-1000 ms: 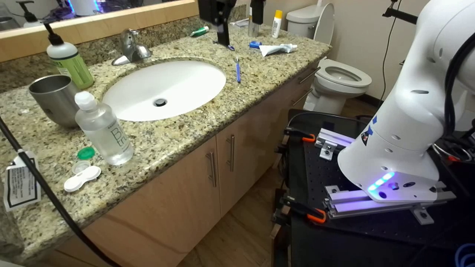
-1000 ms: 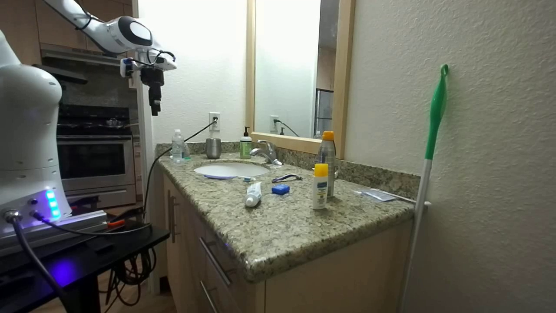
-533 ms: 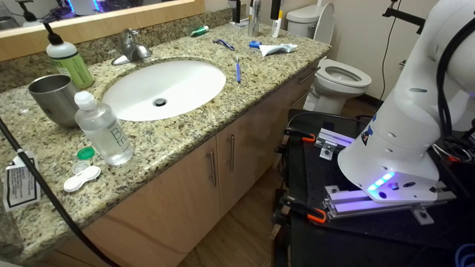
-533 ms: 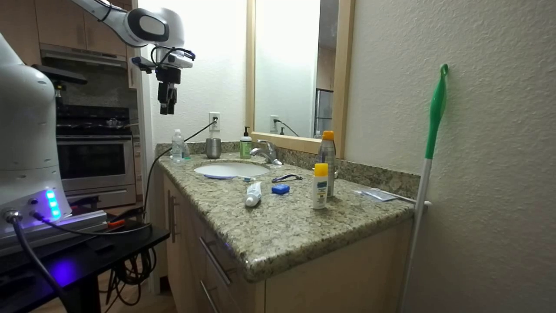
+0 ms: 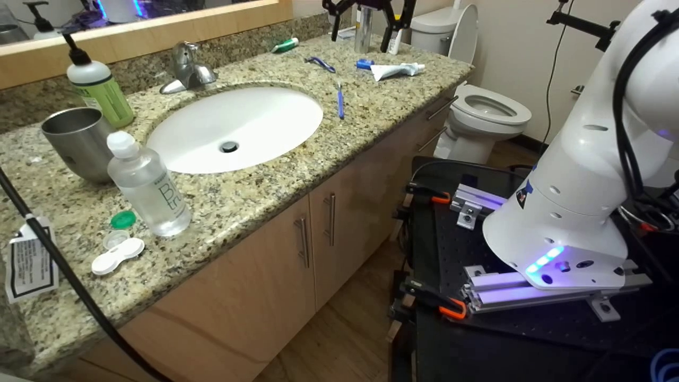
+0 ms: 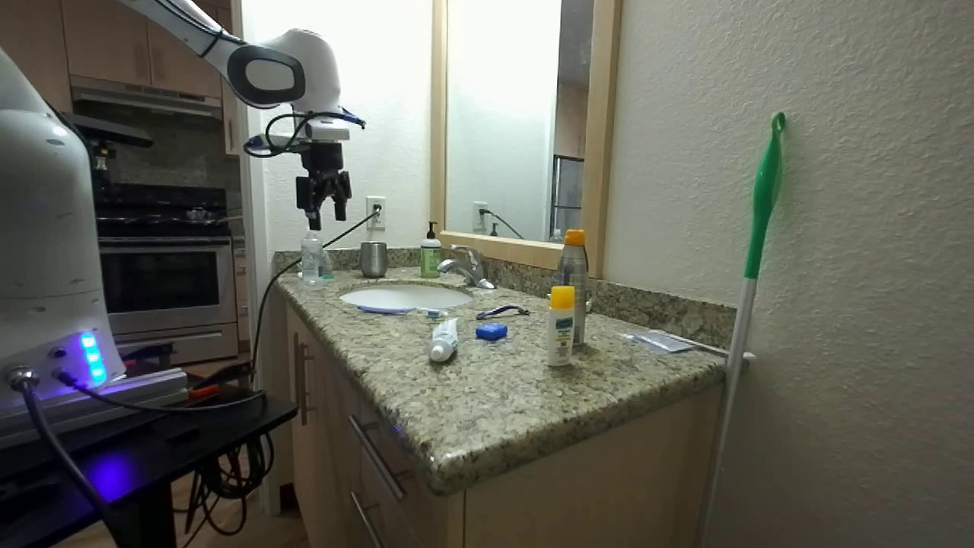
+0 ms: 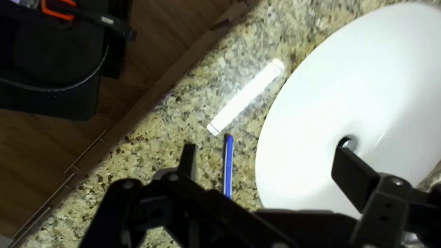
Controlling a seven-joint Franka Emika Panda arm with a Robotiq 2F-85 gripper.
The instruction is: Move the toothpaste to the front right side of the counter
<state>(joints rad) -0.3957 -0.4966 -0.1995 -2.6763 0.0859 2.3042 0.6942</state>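
The toothpaste is a white tube [image 5: 395,70] lying flat on the speckled granite counter [image 5: 254,199], right of the sink; the tube also shows in an exterior view [image 6: 444,340] with its cap toward the counter's near end. It is out of the wrist view. My gripper [image 5: 359,44] hangs in the air above the counter, its jaws wide apart and empty; it also shows high above the counter in an exterior view [image 6: 327,221]. In the wrist view the gripper [image 7: 265,153] is over the sink's edge and a blue toothbrush [image 7: 228,165].
A blue box [image 6: 491,331] lies beside the toothpaste, with a razor [image 6: 502,311] behind. A yellow-capped bottle [image 6: 561,327] and a spray can [image 6: 576,262] stand nearby. The sink [image 5: 238,127], faucet [image 5: 188,69], clear bottle [image 5: 151,185] and cup [image 5: 79,143] are farther along. A bright glare strip [image 7: 244,98] crosses the counter.
The arm has swung over the counter, and the hand has turned and come a little lower, so both fingers now show spread apart. The toothpaste and other objects have not moved.
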